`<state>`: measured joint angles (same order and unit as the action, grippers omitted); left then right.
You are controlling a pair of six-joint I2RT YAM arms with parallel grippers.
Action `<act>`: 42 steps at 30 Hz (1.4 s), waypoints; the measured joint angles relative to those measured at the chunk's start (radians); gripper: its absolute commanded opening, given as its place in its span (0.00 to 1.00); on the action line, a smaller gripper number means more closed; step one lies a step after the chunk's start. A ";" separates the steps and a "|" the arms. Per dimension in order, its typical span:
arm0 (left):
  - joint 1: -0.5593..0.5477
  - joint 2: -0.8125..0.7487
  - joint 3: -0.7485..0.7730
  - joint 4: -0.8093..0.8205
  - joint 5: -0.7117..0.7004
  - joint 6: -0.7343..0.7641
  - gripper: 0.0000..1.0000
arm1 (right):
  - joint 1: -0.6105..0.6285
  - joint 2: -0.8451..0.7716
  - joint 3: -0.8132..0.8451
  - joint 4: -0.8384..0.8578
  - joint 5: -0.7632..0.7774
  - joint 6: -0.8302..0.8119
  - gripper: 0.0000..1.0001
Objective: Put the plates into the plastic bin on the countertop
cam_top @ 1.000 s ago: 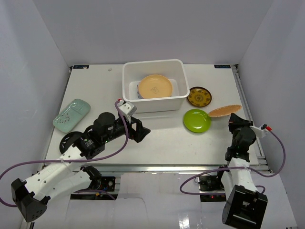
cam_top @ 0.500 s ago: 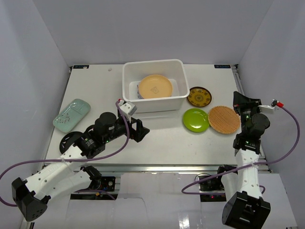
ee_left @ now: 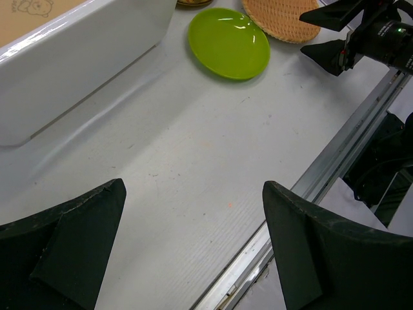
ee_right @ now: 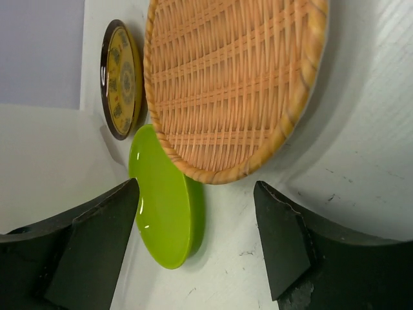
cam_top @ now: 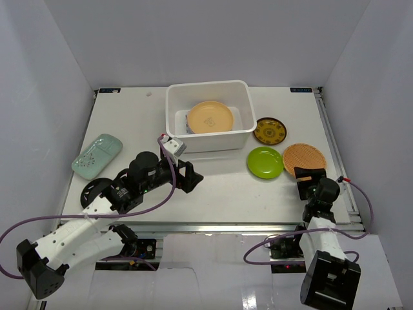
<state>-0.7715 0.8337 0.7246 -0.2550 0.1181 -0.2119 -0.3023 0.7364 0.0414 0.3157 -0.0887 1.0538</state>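
My left gripper [cam_top: 188,174]: the jaws stand wide apart and hold nothing. It hangs high over the countertop [cam_top: 129,123], just in front of the bin.
My right gripper [cam_top: 306,181]: it is wide too, and I see nothing between its fingers [ee_right: 97,226]. It sits low at the near right, facing the woven plate.
The plastic bin [cam_top: 213,140]: it is at the back middle of the countertop.
The tan plate [cam_top: 210,117]: it lies flat inside the bin.
The orange woven plate [cam_top: 304,158]: it lies flat on the countertop, outside the bin, near my right gripper.
The lime green plate [cam_top: 265,162]: it is just left of the woven plate. I cannot tell if they touch.
The dark yellow-patterned plate [cam_top: 270,130]: it is just right of the bin, outside it.
The mint-green plate [cam_top: 97,154]: it is far on the left, well apart from the bin.
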 measured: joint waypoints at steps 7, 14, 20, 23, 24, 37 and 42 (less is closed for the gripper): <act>0.000 -0.002 0.000 0.000 0.017 -0.002 0.98 | -0.005 0.105 -0.006 0.112 0.034 0.093 0.66; 0.000 -0.005 0.000 0.000 0.021 -0.002 0.98 | -0.005 0.290 -0.005 0.310 0.080 0.199 0.62; 0.000 -0.004 0.000 0.000 0.020 -0.002 0.98 | -0.001 0.422 -0.005 0.417 0.051 0.251 0.58; 0.000 -0.002 0.000 0.000 0.019 0.002 0.98 | 0.004 0.431 -0.005 0.437 0.052 0.253 0.57; 0.000 -0.002 0.000 0.000 0.019 0.002 0.98 | 0.004 0.436 -0.005 0.446 0.051 0.253 0.57; 0.000 0.013 0.000 -0.001 -0.010 0.006 0.98 | 0.017 0.651 0.003 0.613 0.058 0.320 0.39; 0.000 0.015 0.000 -0.001 -0.021 0.009 0.98 | 0.024 0.657 0.003 0.601 0.063 0.360 0.15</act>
<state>-0.7715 0.8490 0.7246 -0.2558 0.0975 -0.2028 -0.2783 1.3933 0.0448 0.9165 -0.0257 1.4139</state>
